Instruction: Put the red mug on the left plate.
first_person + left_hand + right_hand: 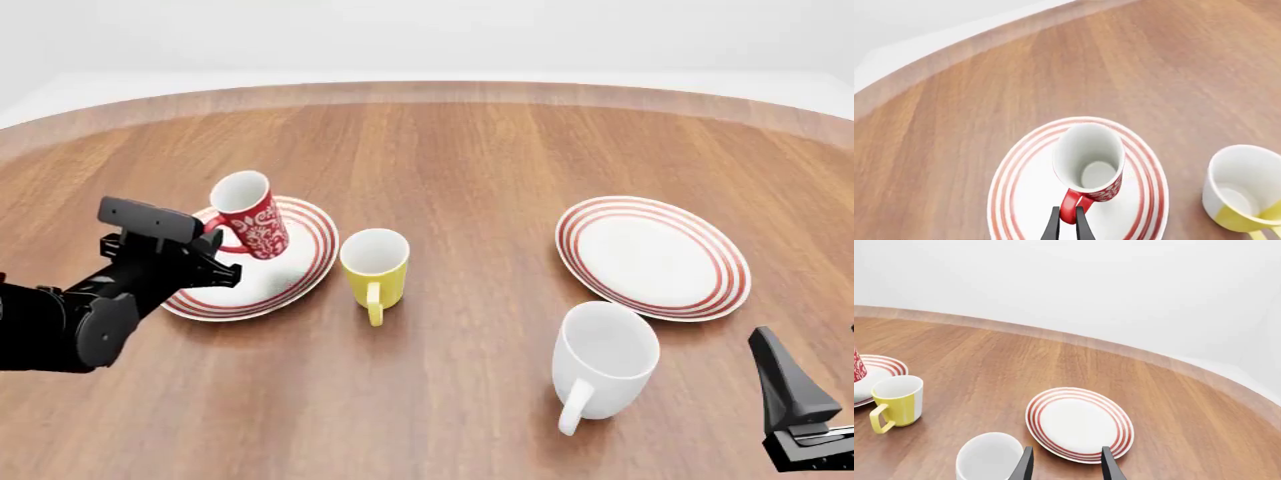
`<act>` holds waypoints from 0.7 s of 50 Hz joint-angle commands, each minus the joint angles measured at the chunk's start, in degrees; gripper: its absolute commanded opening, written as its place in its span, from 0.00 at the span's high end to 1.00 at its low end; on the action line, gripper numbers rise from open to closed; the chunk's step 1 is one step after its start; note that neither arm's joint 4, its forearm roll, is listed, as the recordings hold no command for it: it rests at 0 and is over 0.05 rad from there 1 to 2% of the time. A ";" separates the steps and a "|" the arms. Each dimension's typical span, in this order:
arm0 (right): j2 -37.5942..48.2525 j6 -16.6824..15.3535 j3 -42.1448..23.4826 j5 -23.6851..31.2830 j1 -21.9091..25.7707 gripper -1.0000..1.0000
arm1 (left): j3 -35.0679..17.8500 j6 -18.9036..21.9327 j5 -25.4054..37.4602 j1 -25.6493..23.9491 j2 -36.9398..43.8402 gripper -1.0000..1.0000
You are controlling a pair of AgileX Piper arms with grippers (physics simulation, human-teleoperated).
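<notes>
Two look-alike plates and three mugs on a round wooden table [467, 170]. Left gripper [1068, 220] clamped on the red loop handle of the red mug [1089, 162], dark fingers [1052, 226] either side of the handle. Red mug tilted over the left plate [296, 262], mouth turned up toward the front camera, white interior visible; contact between mug base and plate not determinable. Yellow mug [374, 265] upright just beside the left plate's right edge, handle toward the camera. Right plate [654, 255] bare, well apart from the left plate. Large white mug [605, 360] near the right plate's front-left edge, handle pointing toward the camera. Right gripper [1066, 462] low at the front right of the table, fingers apart, nothing between them, aimed toward the right plate and the white mug.
</notes>
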 commanded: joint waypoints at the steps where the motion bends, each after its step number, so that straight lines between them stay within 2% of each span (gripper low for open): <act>1: -0.07 0.05 -0.01 0.07 -0.01 0.00 | -0.22 0.08 -1.60 0.70 1.66 1.00; 35: 0.02 0.12 -0.01 -0.15 -0.16 0.00 | -0.51 -0.39 -3.66 1.39 4.82 1.00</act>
